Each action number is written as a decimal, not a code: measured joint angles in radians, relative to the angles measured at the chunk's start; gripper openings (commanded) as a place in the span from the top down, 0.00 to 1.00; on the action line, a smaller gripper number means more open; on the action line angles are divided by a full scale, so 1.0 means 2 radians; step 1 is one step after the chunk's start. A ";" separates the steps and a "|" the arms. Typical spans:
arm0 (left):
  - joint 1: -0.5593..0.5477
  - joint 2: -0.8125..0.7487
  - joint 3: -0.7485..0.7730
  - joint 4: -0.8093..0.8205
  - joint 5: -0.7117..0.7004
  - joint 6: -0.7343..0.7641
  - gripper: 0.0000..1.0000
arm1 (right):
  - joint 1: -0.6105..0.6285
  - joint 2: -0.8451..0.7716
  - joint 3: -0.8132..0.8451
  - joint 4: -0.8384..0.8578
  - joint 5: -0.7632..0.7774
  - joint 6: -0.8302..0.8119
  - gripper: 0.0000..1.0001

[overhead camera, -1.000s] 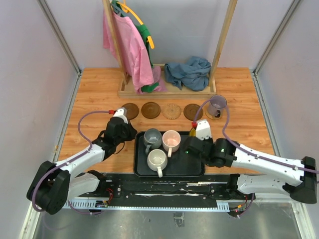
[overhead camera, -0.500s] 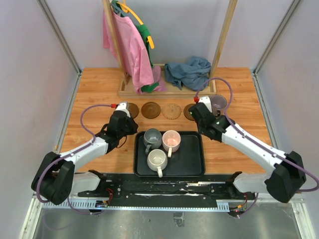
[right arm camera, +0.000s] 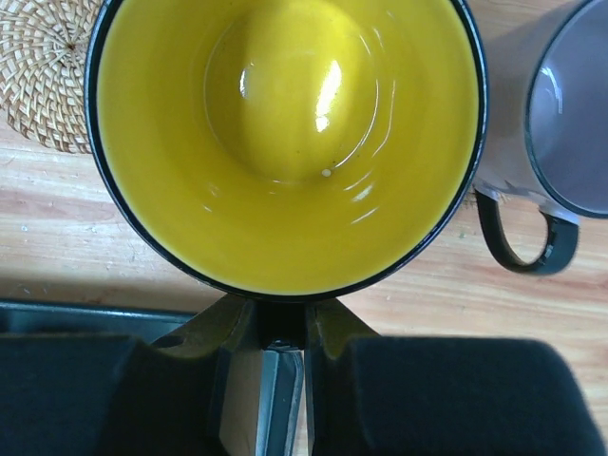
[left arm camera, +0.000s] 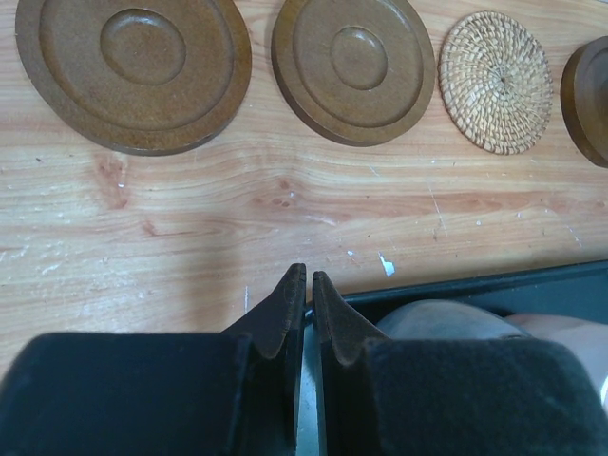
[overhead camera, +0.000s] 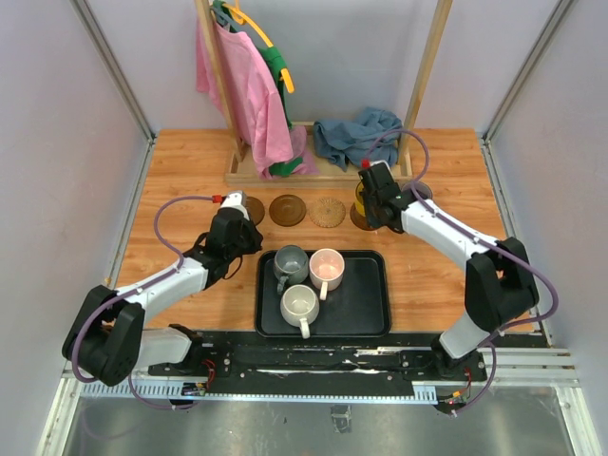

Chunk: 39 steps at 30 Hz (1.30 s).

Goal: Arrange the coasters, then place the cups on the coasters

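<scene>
**Two mugs at the coaster row, three left on tray**

The right gripper is clamped on the near side of the yellow mug; rim or handle, can't tell. In the top view the mug sits right of centre, over the 4th coaster, a dark brown disc w/ only its lower-left edge showing. The wrist view is all mug and the disc is hidden, so base touching or not: can't tell.

The woven coaster lies just left of the mug. The lavender mug is close on the right, and the gap btwn them looks slim. Probably the next move is straight down, then release, w/ no drift toward the lavender side.

The left gripper has its fingers together and holds nothing. It is over bare worktop, at the tray's far edge. That arm is the nearer one to the grey mug. The pink mug and white mug are also on the tray.
</scene>
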 measured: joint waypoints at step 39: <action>0.000 0.018 0.002 -0.008 0.001 0.000 0.89 | -0.042 0.088 0.057 -0.035 -0.053 0.007 0.99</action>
